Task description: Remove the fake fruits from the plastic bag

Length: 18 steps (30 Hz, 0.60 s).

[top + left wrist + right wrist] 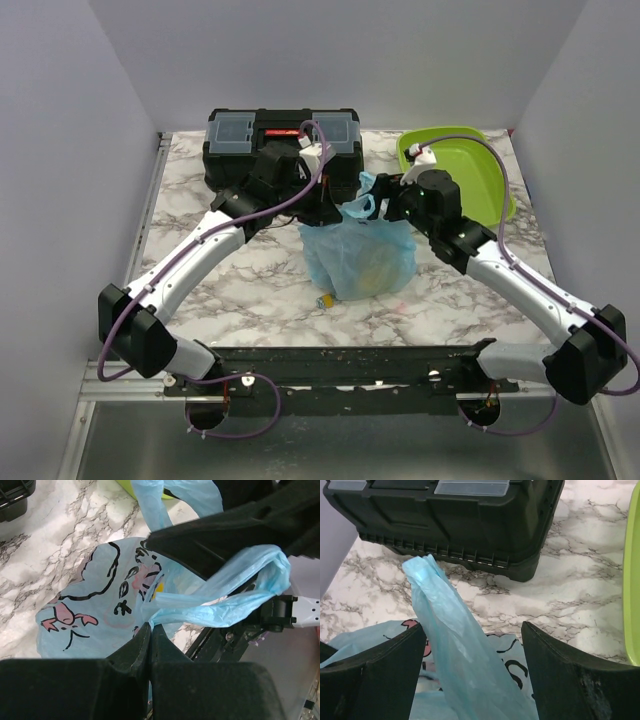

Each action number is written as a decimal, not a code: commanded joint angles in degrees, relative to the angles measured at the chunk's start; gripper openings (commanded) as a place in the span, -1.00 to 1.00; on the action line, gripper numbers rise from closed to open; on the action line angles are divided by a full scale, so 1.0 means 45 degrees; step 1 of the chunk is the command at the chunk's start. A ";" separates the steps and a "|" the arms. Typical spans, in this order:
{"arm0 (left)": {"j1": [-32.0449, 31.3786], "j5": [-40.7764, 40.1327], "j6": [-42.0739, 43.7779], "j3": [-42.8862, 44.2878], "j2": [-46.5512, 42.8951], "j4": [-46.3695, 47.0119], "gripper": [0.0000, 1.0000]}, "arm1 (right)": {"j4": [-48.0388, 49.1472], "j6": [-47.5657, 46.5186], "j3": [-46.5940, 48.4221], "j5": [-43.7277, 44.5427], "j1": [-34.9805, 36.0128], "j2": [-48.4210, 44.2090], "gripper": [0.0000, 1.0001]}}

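Left gripper (150,627), closest in view, is fully closed on one loop handle (215,605) of the thin translucent light-blue plastic bag (355,255). Right gripper (472,630) stands wide open, holding nothing, with the second handle (445,615) upright between its fingers. Recommended: close on that loop, then draw both apart to expose the mouth. Yellow-orange fake fruits (377,270) show faintly inside, at table centre. White grey-veined marble-patterned tabletop (180,200); plain pale walls (90,90) enclose it on three sides.
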 commanded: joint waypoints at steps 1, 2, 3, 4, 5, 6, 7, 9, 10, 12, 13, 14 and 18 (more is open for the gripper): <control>-0.0019 0.0364 -0.0026 -0.0138 -0.0476 0.0175 -1.00 | -0.0070 -0.0523 0.1037 0.0361 -0.0036 0.0742 0.60; -0.0018 0.0384 0.0003 -0.0146 -0.0459 0.0166 -1.00 | -0.0064 -0.0570 0.1174 0.0439 -0.0036 0.0870 0.59; -0.0009 0.0357 0.0024 -0.0152 -0.0473 0.0124 -1.00 | -0.0061 -0.0623 0.1280 0.0483 -0.0036 0.0960 0.59; -0.0019 0.0276 0.0009 -0.0192 -0.0496 0.0097 -1.00 | -0.0061 -0.0667 0.1398 0.0486 -0.0042 0.1052 0.59; -0.0009 0.0217 -0.0023 -0.0221 -0.0526 0.0113 -1.00 | -0.0062 -0.0704 0.1504 0.0458 -0.0038 0.1107 0.58; -0.0018 0.0210 -0.0034 -0.0247 -0.0538 0.0149 -1.00 | -0.0036 -0.0782 0.1612 0.0466 -0.0041 0.1164 0.54; -0.0017 0.0231 -0.0036 -0.0252 -0.0536 0.0148 -1.00 | 0.0013 -0.0839 0.1701 0.0499 -0.0036 0.1215 0.47; -0.0016 0.0164 -0.0017 -0.0234 -0.0564 0.0132 -1.00 | 0.0017 -0.0993 0.1932 0.0565 -0.0036 0.1289 0.11; -0.0019 -0.0039 -0.0015 -0.0183 -0.0574 0.0056 -1.00 | -0.0034 -0.1070 0.2069 0.0570 -0.0041 0.1308 -0.05; -0.0003 -0.0360 -0.0049 -0.0061 -0.0670 -0.0020 -1.00 | -0.0087 -0.1200 0.2291 0.0795 -0.0036 0.1261 -0.33; 0.0021 -0.0474 -0.0054 -0.0003 -0.0740 -0.0021 -1.00 | -0.0074 -0.1323 0.2398 0.0986 -0.0036 0.1222 -0.41; 0.0054 -0.0580 -0.0055 0.0056 -0.0793 -0.0016 -1.00 | -0.0073 -0.1418 0.2529 0.1220 -0.0036 0.1198 -0.52; 0.0495 -0.1328 -0.0087 0.0289 -0.1161 -0.0107 -1.00 | -0.0464 -0.1897 0.3567 0.1941 -0.0056 0.1229 -0.75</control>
